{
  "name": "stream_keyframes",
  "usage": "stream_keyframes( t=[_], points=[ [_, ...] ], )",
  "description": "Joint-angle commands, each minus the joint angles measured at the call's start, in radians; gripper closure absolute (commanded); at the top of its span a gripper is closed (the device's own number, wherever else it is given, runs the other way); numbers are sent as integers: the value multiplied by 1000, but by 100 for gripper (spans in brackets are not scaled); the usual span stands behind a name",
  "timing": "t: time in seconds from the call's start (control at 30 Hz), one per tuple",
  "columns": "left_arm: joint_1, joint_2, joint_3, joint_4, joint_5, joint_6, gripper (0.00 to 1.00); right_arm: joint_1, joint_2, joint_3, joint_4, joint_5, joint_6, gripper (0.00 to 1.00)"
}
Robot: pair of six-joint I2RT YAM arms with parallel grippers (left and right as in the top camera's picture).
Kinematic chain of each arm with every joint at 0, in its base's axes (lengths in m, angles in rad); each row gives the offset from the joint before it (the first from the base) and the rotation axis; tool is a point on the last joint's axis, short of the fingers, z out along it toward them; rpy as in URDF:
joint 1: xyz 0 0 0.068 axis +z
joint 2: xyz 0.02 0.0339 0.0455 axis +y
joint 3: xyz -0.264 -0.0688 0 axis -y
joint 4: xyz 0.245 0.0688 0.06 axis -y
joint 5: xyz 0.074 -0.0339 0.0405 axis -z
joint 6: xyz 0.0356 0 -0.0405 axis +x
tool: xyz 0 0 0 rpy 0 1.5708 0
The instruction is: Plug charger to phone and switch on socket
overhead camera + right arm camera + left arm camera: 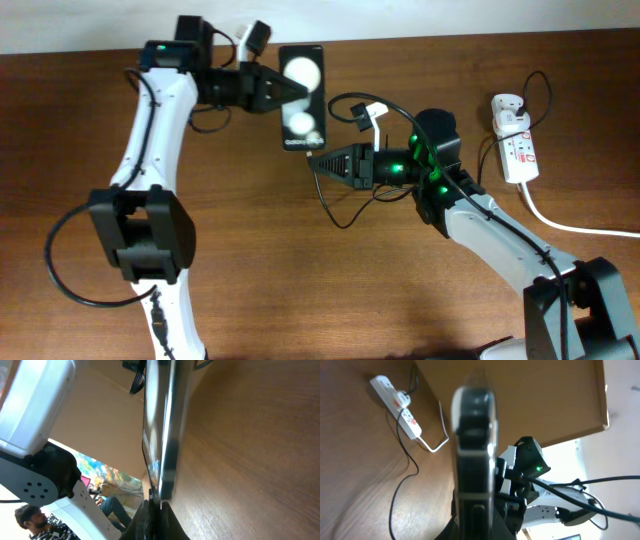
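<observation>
The black phone (301, 98), with two bright reflections, is held up over the table's far middle. My left gripper (289, 92) is shut on its left side. In the left wrist view the phone (475, 445) stands edge-on between the jaws (476, 527). My right gripper (314, 160) points left at the phone's near end and is shut on the charger's plug tip. In the right wrist view the fingers (156, 510) meet the phone's end (162, 435). The thin black charger cable (337, 220) loops below the right gripper. The white socket (520, 152) lies at the right, with a white adapter (506, 106) in it.
The socket's thick white cord (575, 226) runs off the right edge. The socket also shows in the left wrist view (402, 407), with a thin black cable (399, 491) trailing from it. The table's back edge is just behind the phone.
</observation>
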Motion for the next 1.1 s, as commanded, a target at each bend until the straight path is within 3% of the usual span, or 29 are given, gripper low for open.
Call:
stream_keyframes(
  t=[0.0,0.23,0.43,1.07],
  points=[
    [71,-13,9,-3,63,4,100,-4,-1,25,5,98,49,96],
    [86,-13,9,6,63,4,100,31,-1,25,33,320,214,96],
    [85,-13,9,122,63,-142,100,92,0,25,35,286,188,96],
    [36,-13,9,140,62,-146,100,104,0,25,96,220,164,96]
  ],
)
